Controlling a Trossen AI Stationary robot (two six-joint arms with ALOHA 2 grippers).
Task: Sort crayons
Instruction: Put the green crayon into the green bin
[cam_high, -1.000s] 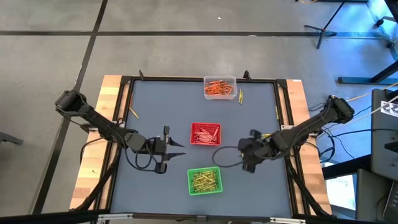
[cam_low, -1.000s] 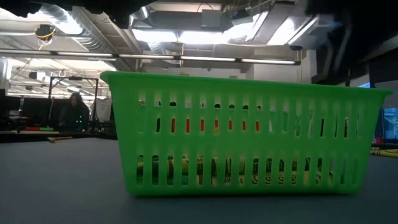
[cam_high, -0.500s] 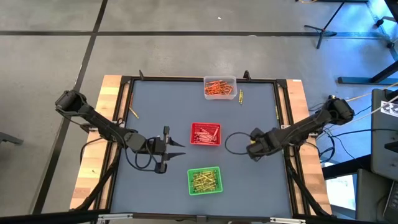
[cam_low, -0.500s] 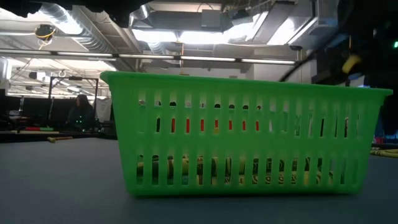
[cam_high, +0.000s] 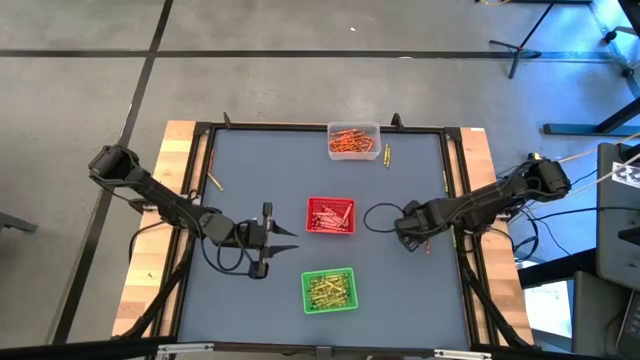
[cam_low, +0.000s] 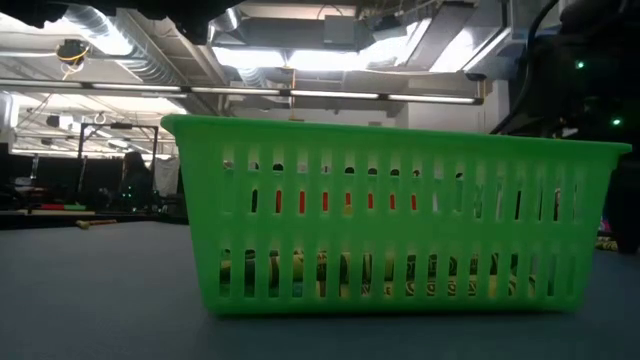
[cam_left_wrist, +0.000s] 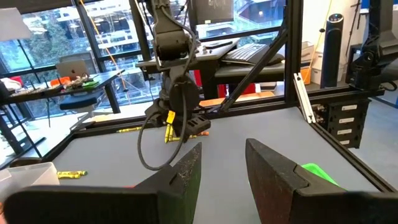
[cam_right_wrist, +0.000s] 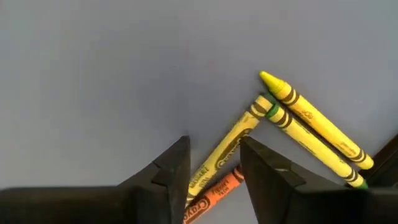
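Taking the red tray (cam_high: 330, 215) as your landmark: your left gripper (cam_high: 275, 241) waits just left of it and a little toward you, fingers slightly parted with nothing between them. Sorted crayons lie in the red tray, in the clear tray (cam_high: 353, 139) on its far side and in the green tray (cam_high: 329, 290) on its near side.

Your right gripper (cam_right_wrist: 214, 163) is well to the right of the red tray, pointed down at a small cluster of loose crayons (cam_right_wrist: 292, 121) on the mat. Its fingers are partly spread and straddle two at once, a yellow crayon (cam_right_wrist: 229, 147) and an orange crayon (cam_right_wrist: 214, 190). Before you close, shift so only one lies between the fingers, or you will likely lift two colours together.

A second ago that gripper was nearer the green tray; it has swung away toward the table's right edge, and its fingers have narrowed. The left arm has not moved.
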